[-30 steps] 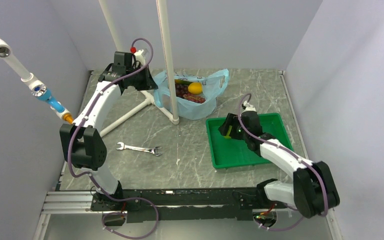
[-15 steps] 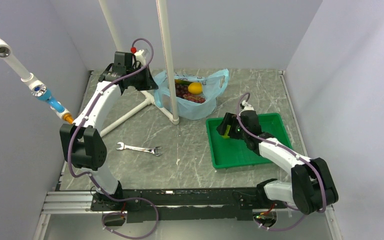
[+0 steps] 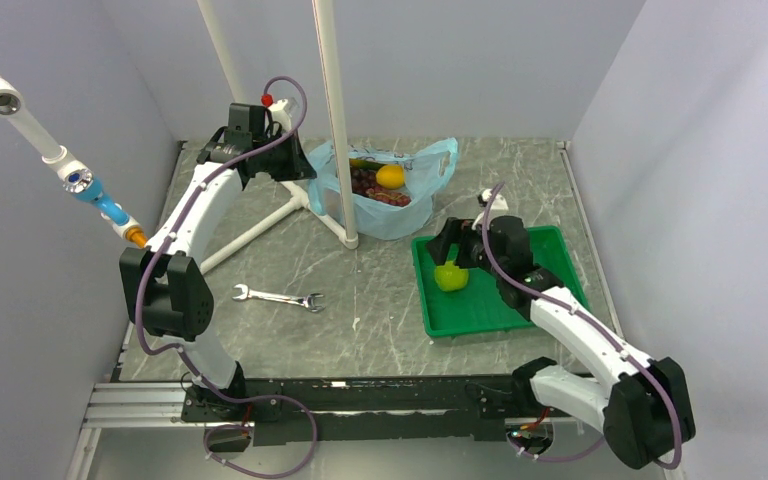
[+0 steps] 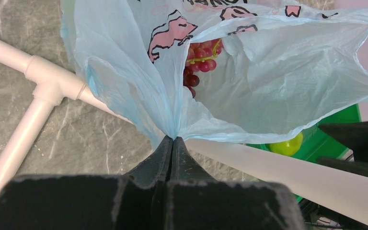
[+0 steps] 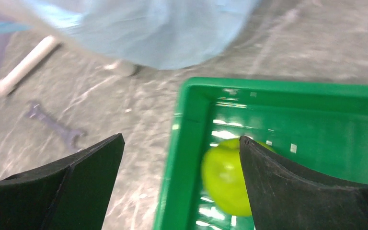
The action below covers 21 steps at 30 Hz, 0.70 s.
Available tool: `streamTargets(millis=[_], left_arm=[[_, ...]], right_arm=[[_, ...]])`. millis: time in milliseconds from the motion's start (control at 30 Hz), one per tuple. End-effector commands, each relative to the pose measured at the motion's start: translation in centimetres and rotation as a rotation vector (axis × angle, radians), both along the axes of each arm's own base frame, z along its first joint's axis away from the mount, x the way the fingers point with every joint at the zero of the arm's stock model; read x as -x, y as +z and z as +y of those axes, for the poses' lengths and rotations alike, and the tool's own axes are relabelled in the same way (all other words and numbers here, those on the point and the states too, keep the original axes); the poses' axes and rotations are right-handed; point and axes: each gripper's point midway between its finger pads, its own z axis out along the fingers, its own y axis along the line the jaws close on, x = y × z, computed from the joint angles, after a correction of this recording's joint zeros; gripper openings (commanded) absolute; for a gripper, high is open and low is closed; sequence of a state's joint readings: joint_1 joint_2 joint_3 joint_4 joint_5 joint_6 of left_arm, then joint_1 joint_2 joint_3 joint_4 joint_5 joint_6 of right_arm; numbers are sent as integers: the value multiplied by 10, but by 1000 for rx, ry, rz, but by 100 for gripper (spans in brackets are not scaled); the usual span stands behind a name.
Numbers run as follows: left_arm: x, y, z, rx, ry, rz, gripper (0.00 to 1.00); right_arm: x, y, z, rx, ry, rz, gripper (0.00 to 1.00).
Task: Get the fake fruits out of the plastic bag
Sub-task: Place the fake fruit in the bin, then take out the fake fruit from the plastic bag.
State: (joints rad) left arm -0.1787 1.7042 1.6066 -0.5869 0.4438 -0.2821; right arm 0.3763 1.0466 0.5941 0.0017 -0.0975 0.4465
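- Left gripper (image 4: 173, 140), bottom centre of its wrist view, is clamped on the plastic bag (image 4: 278, 81) edge.
- Right gripper (image 5: 181, 139) gapes wide over the green apple (image 5: 223, 177) in the green tray (image 5: 316, 120).
- Grapes (image 4: 199, 57) and an orange (image 3: 390, 176) sit in the bag, upper centre.

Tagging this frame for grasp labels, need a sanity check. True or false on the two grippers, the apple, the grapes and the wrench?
1. The left gripper is shut on the edge of the plastic bag. True.
2. The right gripper is shut on the green apple. False: it is wide open, and the apple lies in the green tray.
3. The grapes are inside the bag. True.
4. The wrench lies in the tray. False: it lies on the table, left of the tray.
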Motion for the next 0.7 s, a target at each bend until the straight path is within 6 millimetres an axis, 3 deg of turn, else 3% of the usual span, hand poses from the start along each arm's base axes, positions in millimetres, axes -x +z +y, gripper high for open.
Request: streamTargets(millis=[0,133,233,367,500,667], left_arm=[[2,22,-2,9,-14,-73,0],[2,23,-2,7,-13,-77,0],[2,23,-3,12,-16,-73,0],[3,25,-3,13,-18,-78,0],[3,25,-3,9,-15,-80,0],[3,25,-4,17,-21,-76,0]], right_arm=[[16,85,56,-94,270,-252,91],[23,119,90,-165,363,-299,84],[5,132,106,-196,361,-258,78],[-34,144,127,-177,341,-213,70],[-81,138,143,-95,299,-156,62],[-137,103,151,14,189,-58,62]])
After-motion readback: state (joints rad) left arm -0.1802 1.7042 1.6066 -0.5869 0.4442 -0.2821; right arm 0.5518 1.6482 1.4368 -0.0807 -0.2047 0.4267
